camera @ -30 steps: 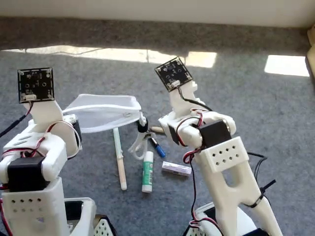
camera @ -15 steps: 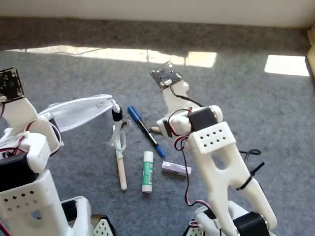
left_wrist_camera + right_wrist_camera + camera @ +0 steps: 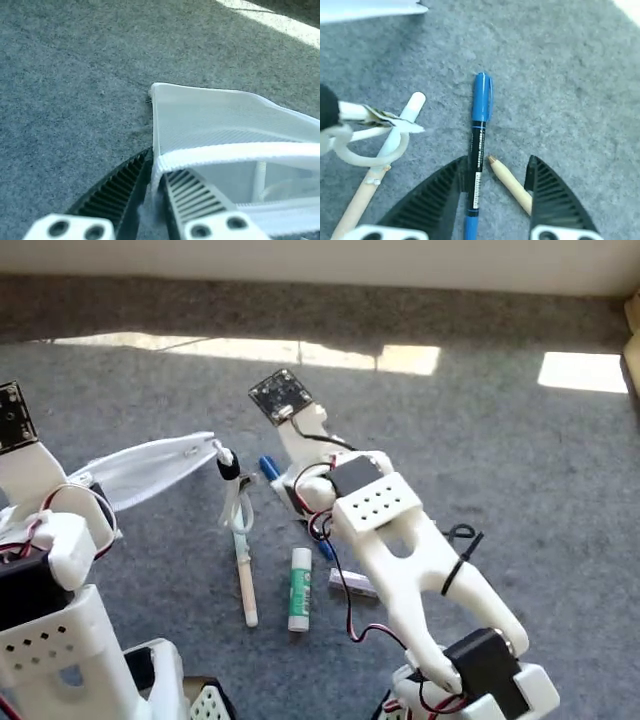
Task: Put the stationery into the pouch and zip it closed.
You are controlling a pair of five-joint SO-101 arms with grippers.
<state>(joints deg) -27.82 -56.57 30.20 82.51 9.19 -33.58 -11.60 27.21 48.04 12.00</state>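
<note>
The white mesh pouch (image 3: pixel 150 468) hangs off the carpet, my left gripper (image 3: pixel 155 165) shut on its edge (image 3: pixel 200 155). Its zip pull, a black bead (image 3: pixel 230 469) with a white loop (image 3: pixel 238 512), dangles at the pouch's right end. My right gripper (image 3: pixel 497 161) is open and low over the carpet, with the blue pen (image 3: pixel 481 132) and a wooden pencil tip (image 3: pixel 507 182) between its fingers. The blue pen's cap (image 3: pixel 268 467) pokes out beside the right arm (image 3: pixel 360 505). A white pen (image 3: pixel 243 575), a glue stick (image 3: pixel 299 588) and an eraser (image 3: pixel 352 583) lie on the carpet.
Grey carpet (image 3: pixel 500 460) covers the floor, with open room to the right and behind. The white loop (image 3: pixel 362 150) and the white pen's end (image 3: pixel 415 100) lie close to the right gripper. Both arm bases stand at the near edge.
The right arm has swung left and down over the blue pen. The left arm has drawn the pouch to the left, and the zip pull went with it.
</note>
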